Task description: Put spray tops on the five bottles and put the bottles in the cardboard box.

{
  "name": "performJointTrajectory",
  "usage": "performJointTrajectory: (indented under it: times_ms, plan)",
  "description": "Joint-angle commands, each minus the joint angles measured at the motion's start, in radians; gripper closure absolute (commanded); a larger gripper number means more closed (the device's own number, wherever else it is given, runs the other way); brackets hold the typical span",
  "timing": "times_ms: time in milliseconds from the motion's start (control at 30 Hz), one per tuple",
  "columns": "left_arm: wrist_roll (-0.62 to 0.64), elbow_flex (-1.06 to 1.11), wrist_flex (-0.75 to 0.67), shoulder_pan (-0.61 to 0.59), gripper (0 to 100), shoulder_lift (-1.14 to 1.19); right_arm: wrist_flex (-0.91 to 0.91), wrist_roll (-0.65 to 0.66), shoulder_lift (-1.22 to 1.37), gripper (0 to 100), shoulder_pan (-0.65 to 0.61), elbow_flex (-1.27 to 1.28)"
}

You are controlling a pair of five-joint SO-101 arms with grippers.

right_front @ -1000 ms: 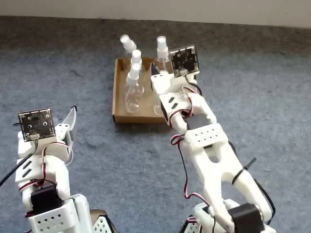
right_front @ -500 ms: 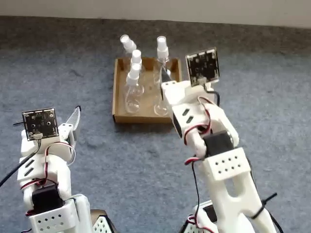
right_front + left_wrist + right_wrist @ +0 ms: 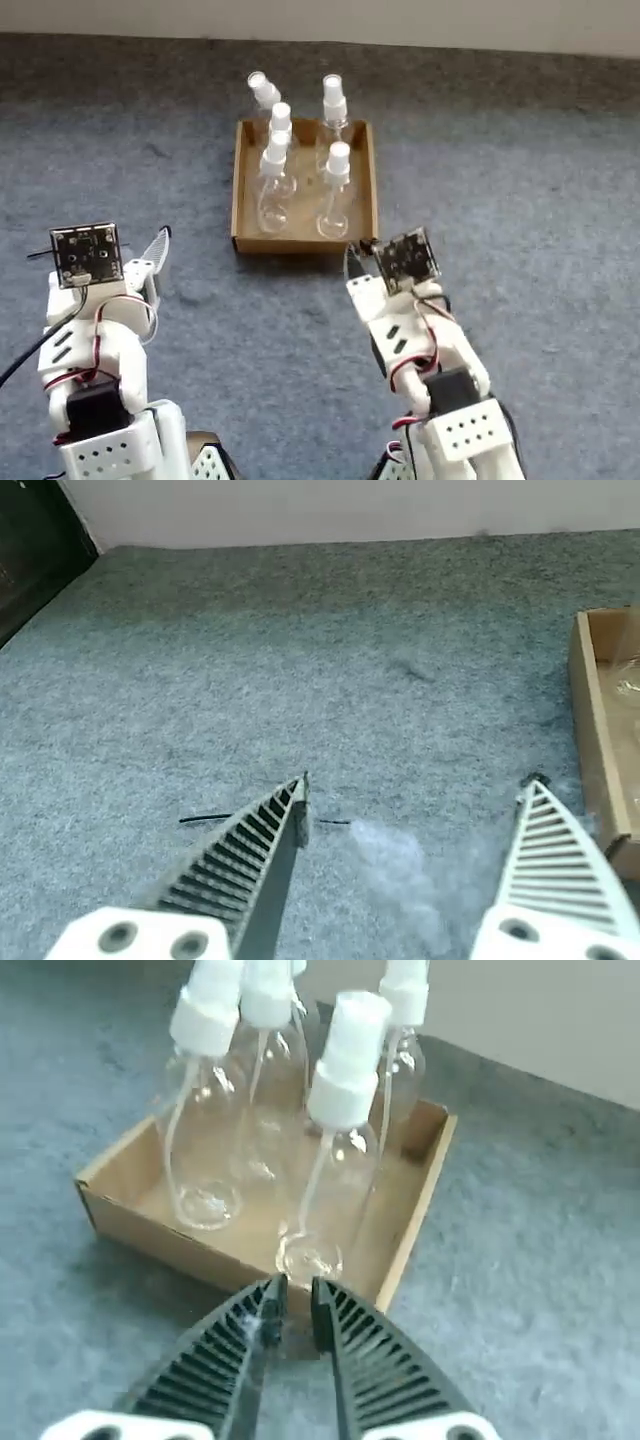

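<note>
Box (image 3: 237, 190): cardboard, sits on the grey carpet (image 3: 520, 170) ahead of both arms, closer to your R arm. R wrist view shows you its near wall (image 3: 150, 1225). L wrist view catches one side wall (image 3: 597, 730).
Bottles: five clear ones, each w/ a white spray top on, grouped at the box.
Near-right bottle (image 3: 334, 200): upright inside the box and closest to the R gripper. It's the front one in the R wrist view (image 3: 335, 1175).
Far-left bottle (image 3: 263, 92): leans away toward the far-left corner. You can't tell whether its base is inside the box.
Other three: upright inside, two along the left side and one at far right.
R gripper (image 3: 351, 256): low over the carpet, just in front of the box's near wall and toward its right corner. Fingers (image 3: 250, 1345) are almost together w/ a thin slit between them, and nothing is held. Tips (image 3: 296, 1295) point at the near-right bottle's base.
L gripper (image 3: 157, 248): over bare carpet, well left of the box. It's spread wide (image 3: 418, 782) and empty.
</note>
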Motion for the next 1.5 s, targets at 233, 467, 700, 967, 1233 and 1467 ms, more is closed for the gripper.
performJointTrajectory:
  times_ms: [233, 467, 700, 967, 1233, 1467]
  plan:
    - [0.002, 0.113, 0.163, 0.013, 70, -0.202, 0.246, 0.018, -0.380, 99.3, 0.136, 0.176]
    - [0.000, 0.384, 0.041, 0.013, 70, -0.200, 0.255, 0.018, -0.375, 99.3, 0.205, 0.269]
    - [0.000, 0.387, 0.120, 0.016, 70, -0.186, 0.401, 0.014, -0.372, 99.3, 0.286, 0.306]
    - [-0.002, 0.387, 0.290, 0.013, 100, -0.193, 0.680, 0.018, -0.372, 99.3, 0.288, 0.306]
    - [-0.187, 0.387, 0.393, 0.013, 88, -0.189, 0.796, 0.018, -0.374, 99.3, 0.288, 0.306]
    - [-0.196, 0.387, 0.491, 0.013, 88, -0.196, 0.796, 0.018, -0.374, 99.3, 0.288, 0.306]
